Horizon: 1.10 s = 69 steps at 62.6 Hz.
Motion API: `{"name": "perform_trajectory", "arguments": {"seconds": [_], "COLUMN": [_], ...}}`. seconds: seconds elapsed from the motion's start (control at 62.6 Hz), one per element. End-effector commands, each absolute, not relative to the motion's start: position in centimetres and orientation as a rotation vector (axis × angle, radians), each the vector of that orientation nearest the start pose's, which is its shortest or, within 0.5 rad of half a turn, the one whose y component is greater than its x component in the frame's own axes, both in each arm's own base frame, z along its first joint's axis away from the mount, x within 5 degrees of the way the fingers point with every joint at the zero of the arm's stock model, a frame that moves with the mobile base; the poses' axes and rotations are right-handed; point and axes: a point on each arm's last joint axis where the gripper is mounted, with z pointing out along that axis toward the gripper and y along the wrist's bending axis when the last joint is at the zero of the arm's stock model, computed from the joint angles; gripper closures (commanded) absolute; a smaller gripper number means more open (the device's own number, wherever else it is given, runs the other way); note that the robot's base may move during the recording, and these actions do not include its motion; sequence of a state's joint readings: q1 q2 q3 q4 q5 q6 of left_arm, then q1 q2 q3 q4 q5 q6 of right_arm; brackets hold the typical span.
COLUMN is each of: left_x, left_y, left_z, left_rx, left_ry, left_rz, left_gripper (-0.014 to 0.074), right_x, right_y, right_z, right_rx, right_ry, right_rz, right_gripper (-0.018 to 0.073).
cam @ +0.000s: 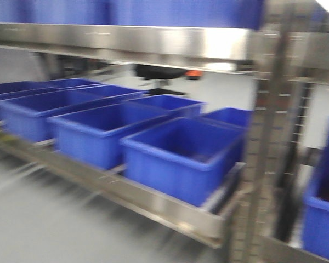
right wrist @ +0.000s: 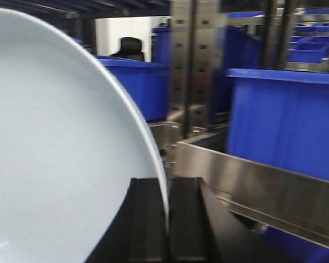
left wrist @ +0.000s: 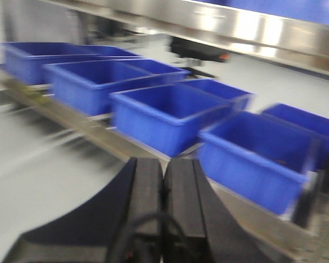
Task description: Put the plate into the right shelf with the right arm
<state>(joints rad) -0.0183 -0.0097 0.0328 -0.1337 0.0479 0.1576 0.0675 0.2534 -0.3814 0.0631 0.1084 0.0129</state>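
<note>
The blurred front view shows blue bins (cam: 181, 156) and a bit of the plate's edge. In the left wrist view, the left hand (left wrist: 163, 167) is pressed together and empty. In the right wrist view, the right hand (right wrist: 168, 189) clamps the plate (right wrist: 55, 142) by its rim, close before the right shelf (right wrist: 252, 183). The grasp is done and the placing is not.

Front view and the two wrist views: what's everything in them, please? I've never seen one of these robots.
Plate: one, white, standing on edge at the left of the right wrist view.
Steel shelf rack: at least one, shiny silver rails with perforated grey uprights, across the front view.
Bins: blue, in two rows on the lower rail; blur hides the exact count.
Dark object: one, black with an orange spot, behind the rack.
Floor: grey, below the rack.
Left gripper: black, shut, empty.
Right gripper: black, shut on the plate's rim.
</note>
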Motion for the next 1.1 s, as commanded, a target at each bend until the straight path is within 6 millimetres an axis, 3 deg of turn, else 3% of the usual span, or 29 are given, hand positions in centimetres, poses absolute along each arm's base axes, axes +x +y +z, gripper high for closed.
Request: {"name": "perform_trajectory", "arguments": {"seconds": [0.0,1.086], "left_x": [5.62,5.62], "left_y": [-0.06,-0.06], "left_z": [20.35,20.35], "left_rx": [0.016,0.016], "left_ry": [1.465,1.465], "left_rz": [-0.005,-0.005], "left_gripper": [0.0724,0.0724], "right_x": [6.61,6.61], "right_y": [0.40,0.40], "right_z": [33.29,33.29], "right_rx": [0.004,0.004], "right_ry": [1.358,1.358], "right_rz": [0.106,0.106], "right_gripper": [0.0505,0.0505]}}
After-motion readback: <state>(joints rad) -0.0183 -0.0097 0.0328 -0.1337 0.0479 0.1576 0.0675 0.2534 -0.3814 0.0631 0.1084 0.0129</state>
